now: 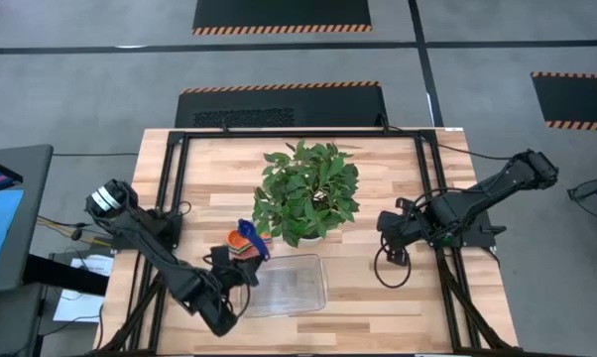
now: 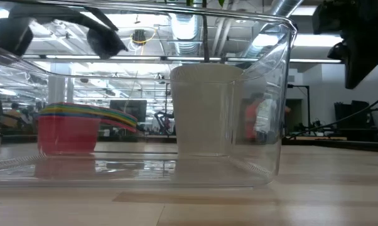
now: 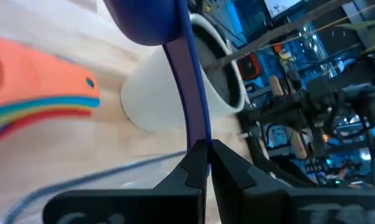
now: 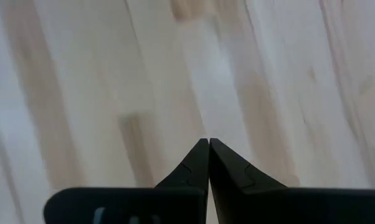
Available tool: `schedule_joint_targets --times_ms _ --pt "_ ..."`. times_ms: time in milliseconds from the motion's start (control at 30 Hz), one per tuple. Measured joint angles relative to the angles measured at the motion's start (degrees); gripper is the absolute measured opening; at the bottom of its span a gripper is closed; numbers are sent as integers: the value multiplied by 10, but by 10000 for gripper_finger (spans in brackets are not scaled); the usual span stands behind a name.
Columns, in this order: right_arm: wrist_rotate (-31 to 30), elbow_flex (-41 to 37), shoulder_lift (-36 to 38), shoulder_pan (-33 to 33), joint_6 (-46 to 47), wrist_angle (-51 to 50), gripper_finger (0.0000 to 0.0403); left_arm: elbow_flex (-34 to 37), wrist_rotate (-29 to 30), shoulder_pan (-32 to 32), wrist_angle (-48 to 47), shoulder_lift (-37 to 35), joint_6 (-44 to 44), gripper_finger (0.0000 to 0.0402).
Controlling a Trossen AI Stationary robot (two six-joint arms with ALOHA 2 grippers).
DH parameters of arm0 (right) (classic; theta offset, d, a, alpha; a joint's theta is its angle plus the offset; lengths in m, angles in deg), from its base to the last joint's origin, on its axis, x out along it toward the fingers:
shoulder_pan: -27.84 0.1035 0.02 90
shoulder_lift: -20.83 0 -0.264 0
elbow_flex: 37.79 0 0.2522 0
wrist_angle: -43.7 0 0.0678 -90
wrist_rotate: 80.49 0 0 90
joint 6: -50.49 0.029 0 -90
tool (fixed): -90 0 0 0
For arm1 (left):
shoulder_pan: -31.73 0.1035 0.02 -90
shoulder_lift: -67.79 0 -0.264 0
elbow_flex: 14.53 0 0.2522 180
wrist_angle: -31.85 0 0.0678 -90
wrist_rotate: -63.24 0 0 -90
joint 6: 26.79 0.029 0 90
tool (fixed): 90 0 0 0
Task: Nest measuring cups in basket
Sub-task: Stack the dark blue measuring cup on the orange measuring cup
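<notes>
I can read no text, label, brand or number on anything in my views; the screens behind the white pot [image 3: 175,93] are unreadable.

Dark blue cup [image 3: 147,18], rainbow stack [image 2: 70,125]

A light wooden table [image 1: 378,297] in a black frame is set on a grey floor [image 1: 80,89]. Black mats [image 1: 282,14] edged with orange-and-black stripes are laid at twelve and two o'clock. Ceiling ducts [image 2: 188,25] and strip lights are seen overhead.
</notes>
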Motion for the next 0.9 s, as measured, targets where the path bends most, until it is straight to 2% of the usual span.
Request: schedule_joint_targets --times_ms 100,200,333,433,567,667,767,900 --pt "3 0 0 26 -4 89 33 -21 14 -1 -55 -4 3 0" --pt "-2 0 -2 79 -26 221 31 -39 16 -1 -122 -20 3 0" --pt "-98 2 -53 151 -52 364 17 -50 18 -3 -182 -42 15 0" --pt "-158 31 -126 177 -66 432 7 -51 24 -9 -204 -56 22 0" --pt "-224 130 -256 180 -95 435 8 -51 38 -26 -217 -57 22 0" --pt "-264 219 -340 170 -111 369 17 -51 37 -36 -229 -57 18 0" --pt "-270 289 -403 155 -92 307 19 -50 37 -41 -242 -57 18 0" --pt "-249 352 -454 141 -106 307 6 -50 37 -41 -246 -57 17 0"
